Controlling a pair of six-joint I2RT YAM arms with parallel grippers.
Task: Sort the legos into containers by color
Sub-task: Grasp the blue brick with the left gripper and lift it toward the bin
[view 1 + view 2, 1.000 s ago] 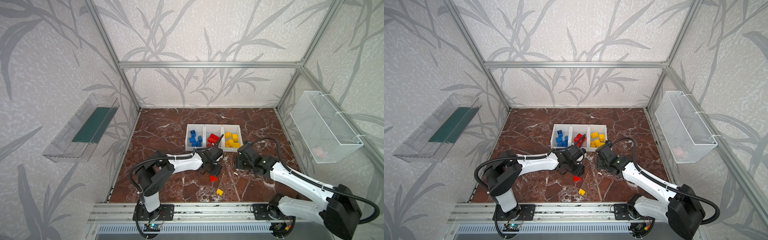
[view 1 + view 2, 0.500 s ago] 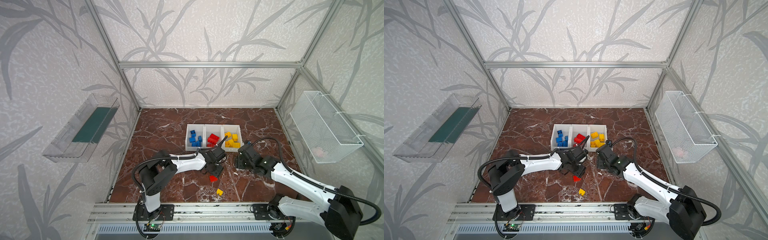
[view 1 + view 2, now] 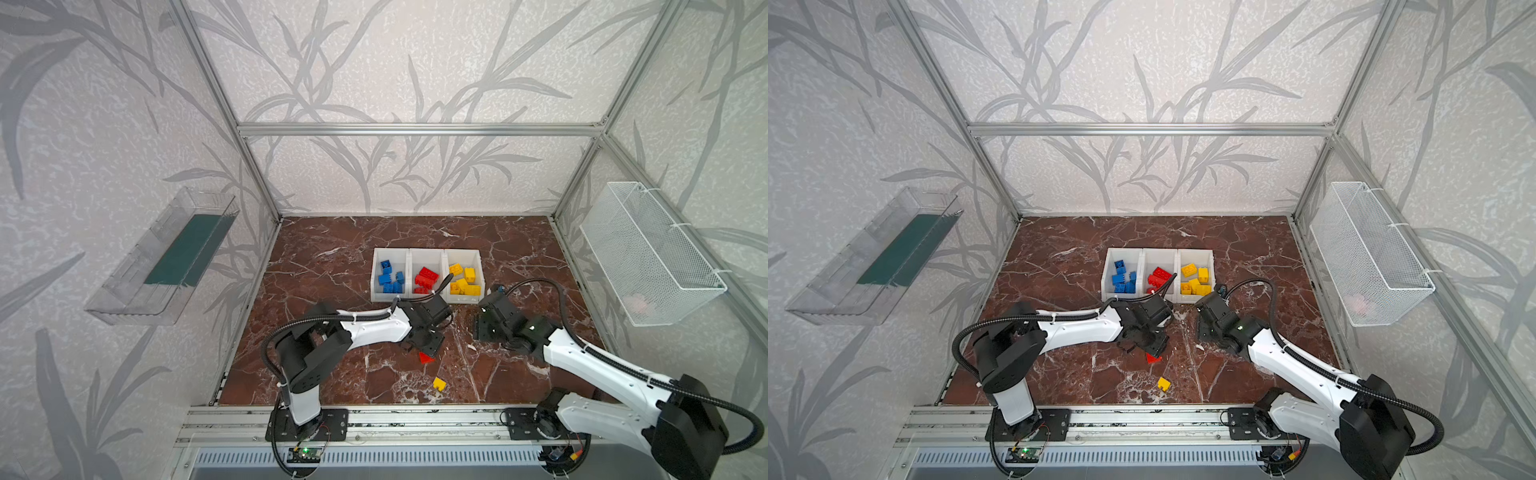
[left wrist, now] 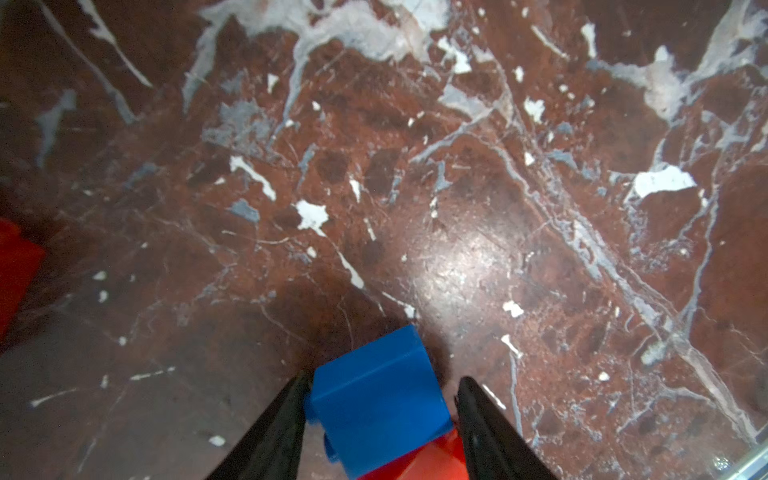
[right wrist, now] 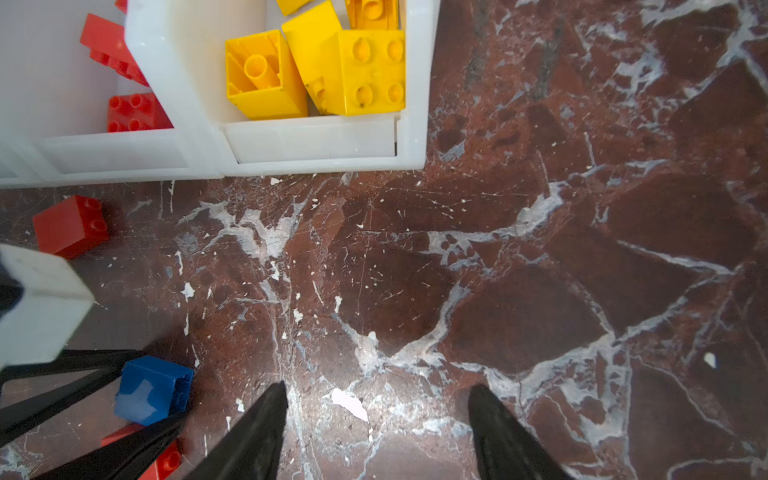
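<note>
**Blue brick gripped, blue bin ahead**

The left gripper [image 4: 384,378] has its jaws drawn in on a blue brick [image 4: 376,407], holding it just above a red brick [image 3: 425,357]. It is probably bound for the blue end of the containers [image 3: 375,276] at 11 o'clock. The left arm stretches low across the middle, wrist tipped down. At 3 o'clock the right gripper [image 5: 380,386] hangs empty with jaws wide over the bare marble table [image 5: 540,291], likely to keep clear. A yellow brick [image 3: 439,384] lies at 6 o'clock.
</note>
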